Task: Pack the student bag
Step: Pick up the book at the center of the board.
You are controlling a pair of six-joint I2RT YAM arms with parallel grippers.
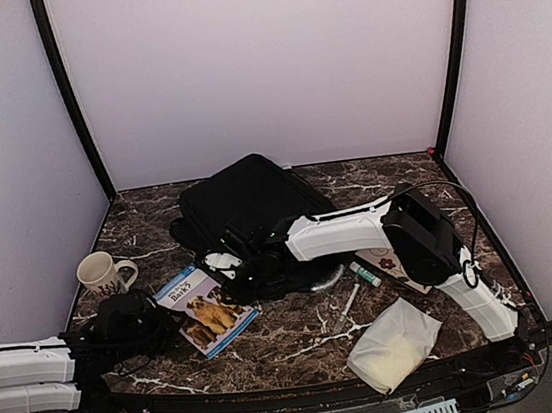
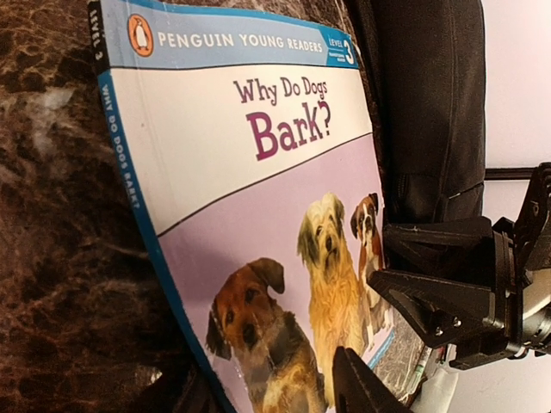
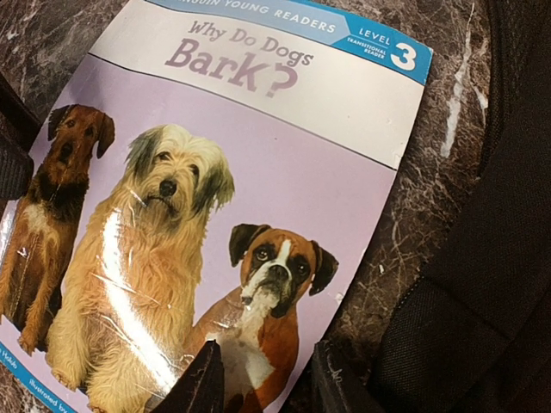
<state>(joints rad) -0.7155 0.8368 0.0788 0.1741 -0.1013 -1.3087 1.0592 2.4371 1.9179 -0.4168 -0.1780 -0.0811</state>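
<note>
The student bag, a large black backpack, lies at the back middle of the table. In front of it lies a paperback, "Why Do Dogs Bark?". My left gripper is at the book's left edge. In the left wrist view its jaws stand apart, one finger over the cover and the other below the edge. My right gripper hovers open between the bag's front edge and the book's right corner. Its fingers hold nothing above the cover, with the bag's fabric to the right.
A white mug stands left of the book. A pen and a small green-capped tube lie right of the bag. A white pouch sits near the front right. Purple walls enclose the marble table.
</note>
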